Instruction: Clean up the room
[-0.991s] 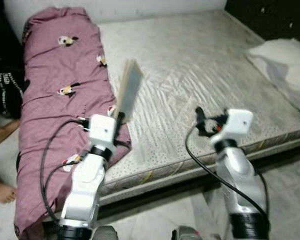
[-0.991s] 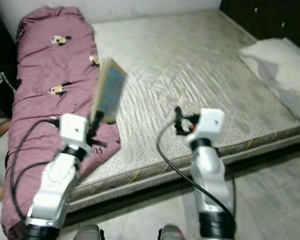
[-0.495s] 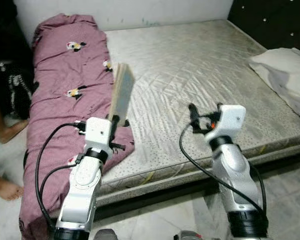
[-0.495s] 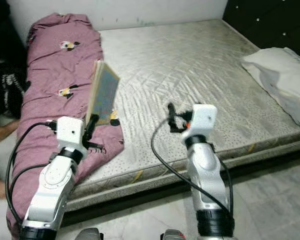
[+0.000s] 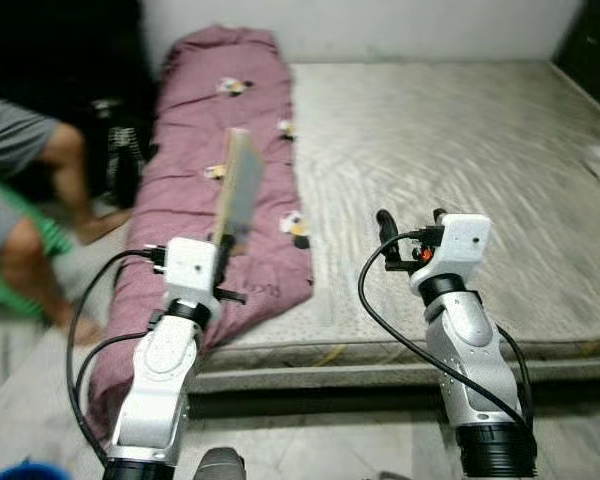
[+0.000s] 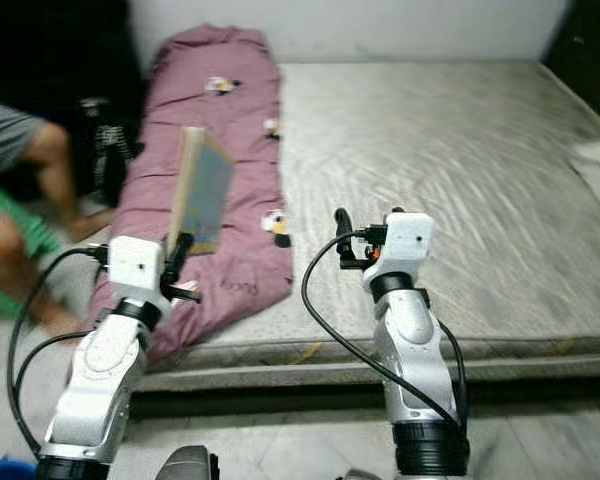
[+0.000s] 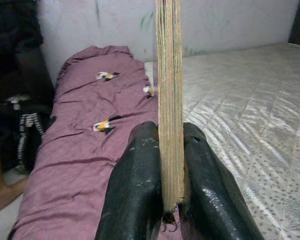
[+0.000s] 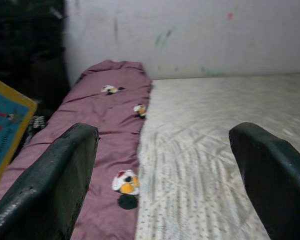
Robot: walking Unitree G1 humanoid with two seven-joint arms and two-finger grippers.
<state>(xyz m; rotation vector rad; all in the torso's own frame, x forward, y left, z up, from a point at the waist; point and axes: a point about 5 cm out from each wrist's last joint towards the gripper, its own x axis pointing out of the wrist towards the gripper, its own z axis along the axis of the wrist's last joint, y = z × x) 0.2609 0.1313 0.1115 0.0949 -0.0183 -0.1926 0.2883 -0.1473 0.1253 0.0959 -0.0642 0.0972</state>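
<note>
The left gripper [image 7: 162, 200] clamps only the bottom edge of a thin book [image 5: 237, 192], which stands tall above it over the mauve quilt [image 5: 225, 160]. Any jolt could lever it loose, and a person [image 5: 30, 190] sits close beside that quilt. The right gripper [image 8: 165, 170], fingers spread and empty, is raised before the mattress [image 5: 460, 150], probably idle.
</note>
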